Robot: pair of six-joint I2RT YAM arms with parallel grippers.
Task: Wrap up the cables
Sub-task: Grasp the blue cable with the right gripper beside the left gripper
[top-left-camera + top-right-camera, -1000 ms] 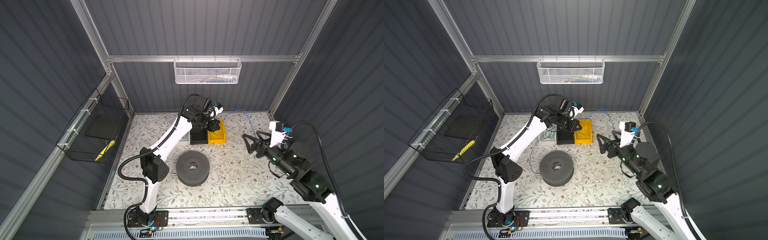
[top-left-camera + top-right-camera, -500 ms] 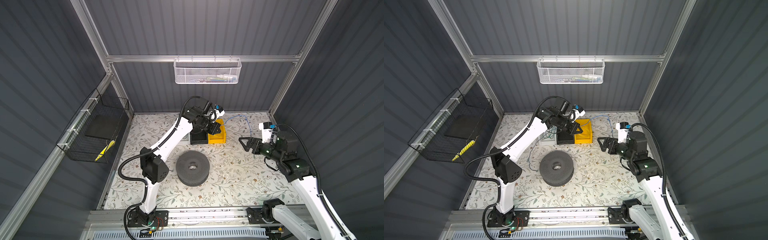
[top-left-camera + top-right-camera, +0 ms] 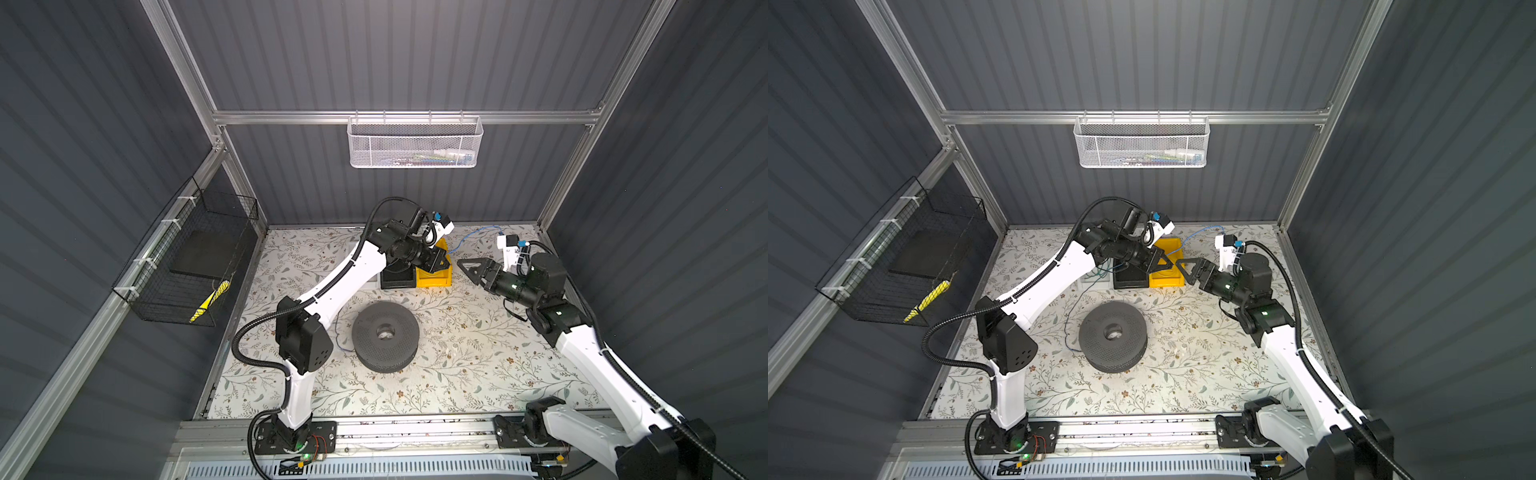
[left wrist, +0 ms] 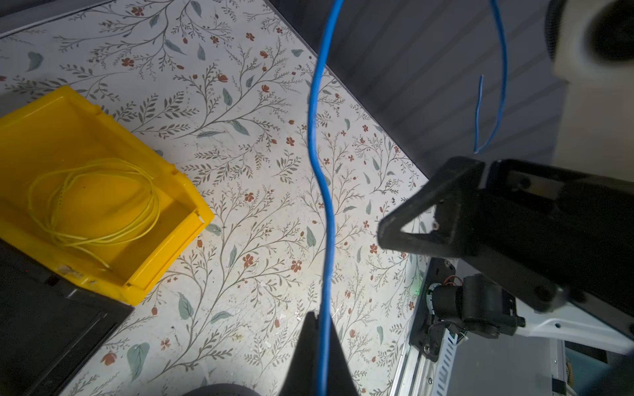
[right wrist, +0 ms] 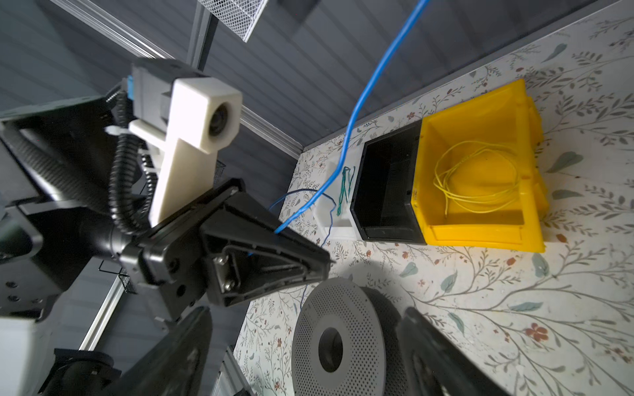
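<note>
Above the yellow bin: the blue cable (image 4: 321, 192) hangs in the air, pinched at one stretch, its free end curling toward the back wall (image 3: 478, 232).
Cable's other run: a thin strand trails down past the white tray (image 5: 334, 219) and loops on the bench beside the grey spool (image 3: 1113, 336).
Left tool (image 5: 305, 255): closed tight on the blue cable, held just over the yellow bin (image 3: 434, 274).
Right tool (image 3: 471, 268): jaws wide, holding nothing, pointed at the left tool from just beside the yellow bin.
Step in hand: probably a hand-off or a second grip, so the cable can be drawn into loops.
Next move calls for: bringing the right tool's gap around the hanging strand near the left tool, then closing; the wire is springy and may swing aside.
Yellow bin's contents: a coiled yellow wire (image 4: 92, 202); a black bin (image 5: 387, 192) touches it.
Bench (image 3: 478, 353): floral-patterned sheet.
Room: dark ribbed walls, aluminium frame, white mesh basket (image 3: 413, 143) on the back wall, black wire basket (image 3: 187, 266) on a side wall.
</note>
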